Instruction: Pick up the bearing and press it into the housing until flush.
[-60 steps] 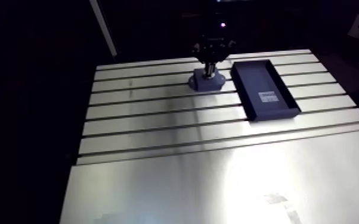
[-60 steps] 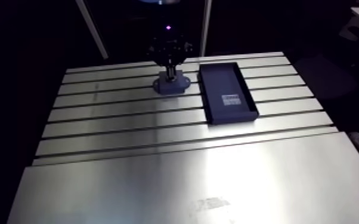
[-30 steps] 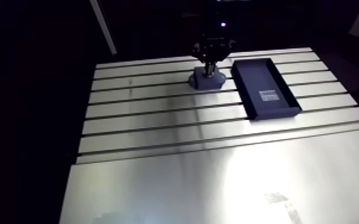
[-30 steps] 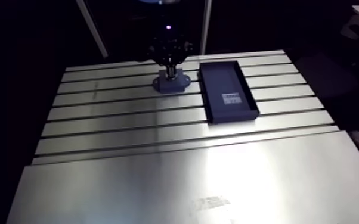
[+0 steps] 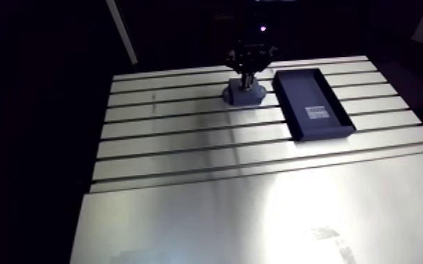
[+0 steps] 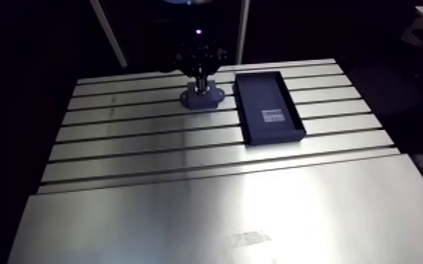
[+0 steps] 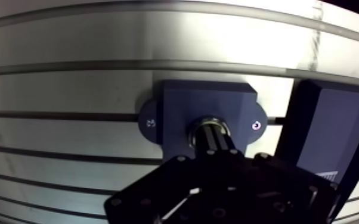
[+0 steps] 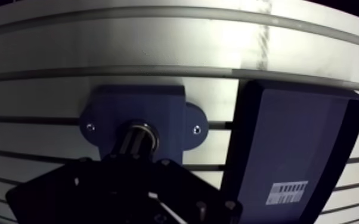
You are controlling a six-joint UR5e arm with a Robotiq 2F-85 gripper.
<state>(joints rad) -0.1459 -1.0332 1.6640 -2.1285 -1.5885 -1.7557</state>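
A dark blue housing [image 7: 182,110] with two screw ears sits on the slotted aluminium table [image 5: 186,140] near its far edge. A metal bearing [image 7: 209,123] shows as a shiny ring in the housing's centre bore. My gripper [image 7: 215,137] stands straight above it, its fingers [image 7: 219,146] shut together into one narrow column whose tip rests on the ring. I cannot tell how deep the bearing sits. In the arm view the gripper [image 5: 246,81] hangs over the housing [image 5: 244,96].
A dark blue rectangular tray [image 8: 289,149] with a small white barcode label lies beside the housing, close to one ear. In the arm view the tray [image 5: 313,105] lies right of it. A smooth plate [image 5: 256,218] covers the table's near part.
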